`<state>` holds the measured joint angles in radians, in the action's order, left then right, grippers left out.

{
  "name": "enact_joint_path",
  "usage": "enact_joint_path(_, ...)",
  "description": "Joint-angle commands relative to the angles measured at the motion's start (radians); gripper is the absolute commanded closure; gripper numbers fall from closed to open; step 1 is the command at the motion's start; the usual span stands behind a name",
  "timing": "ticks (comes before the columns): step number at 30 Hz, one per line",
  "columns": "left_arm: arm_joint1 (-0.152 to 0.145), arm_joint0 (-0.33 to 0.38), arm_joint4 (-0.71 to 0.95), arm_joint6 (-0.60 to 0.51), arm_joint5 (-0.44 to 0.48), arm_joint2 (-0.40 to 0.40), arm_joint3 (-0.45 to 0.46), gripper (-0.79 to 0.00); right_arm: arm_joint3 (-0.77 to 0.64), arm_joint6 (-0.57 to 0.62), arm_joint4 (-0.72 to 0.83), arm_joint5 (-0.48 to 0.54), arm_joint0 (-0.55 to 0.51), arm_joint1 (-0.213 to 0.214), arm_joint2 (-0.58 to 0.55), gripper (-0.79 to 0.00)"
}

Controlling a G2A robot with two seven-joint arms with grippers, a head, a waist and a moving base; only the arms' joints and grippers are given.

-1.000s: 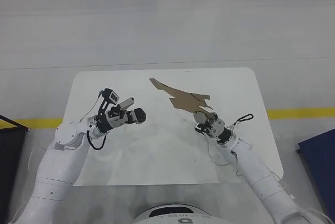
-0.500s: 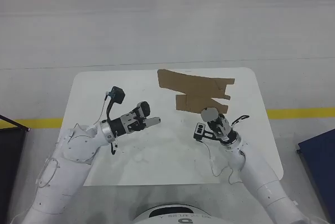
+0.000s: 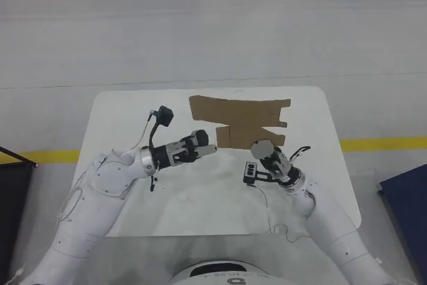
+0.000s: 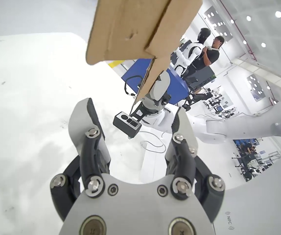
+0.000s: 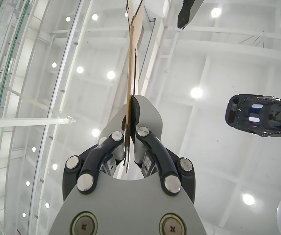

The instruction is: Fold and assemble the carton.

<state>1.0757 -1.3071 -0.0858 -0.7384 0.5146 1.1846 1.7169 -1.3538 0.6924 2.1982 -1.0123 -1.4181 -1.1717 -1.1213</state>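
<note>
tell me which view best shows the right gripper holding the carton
The right wrist view: the right gripper is shut on the carton, close. The top view gives its flat outline but hides the pinch. The left wrist view shows its face, the pinch far off.

top view: above both arms, looking straight down from well off; it takes in the whole white tabletop (image 3: 199,206), the left claw (image 3: 209,150), the right claw (image 3: 260,147) and the flat carton (image 3: 234,114).
left wrist view: close behind the left claw, low over the tabletop, looking out along its spread fingers; carton just beyond and above the fingertips, right claw under it.
right wrist view: close behind the right claw, facing up at the hall ceiling; carton edge-on, running straight out from the claw.
shared: all three see the carton; each wrist view sees the other claw past it.
</note>
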Motion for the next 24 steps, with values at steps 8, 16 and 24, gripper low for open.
enact_joint_path(8,0.014,0.073,0.014,-0.024,0.000,-0.084,-0.056,-0.154,-0.014,-0.054,0.070,0.000,0.003,0.012,0.032,0.000)
enact_joint_path(16,0.016,0.086,0.025,-0.031,0.014,-0.100,-0.069,0.000,-0.017,-0.070,0.121,0.000,0.008,0.027,0.061,0.000)
enact_joint_path(24,0.010,0.063,0.080,-0.013,0.013,-0.070,-0.071,0.000,-0.009,-0.080,0.173,0.000,0.022,0.044,0.092,0.000)
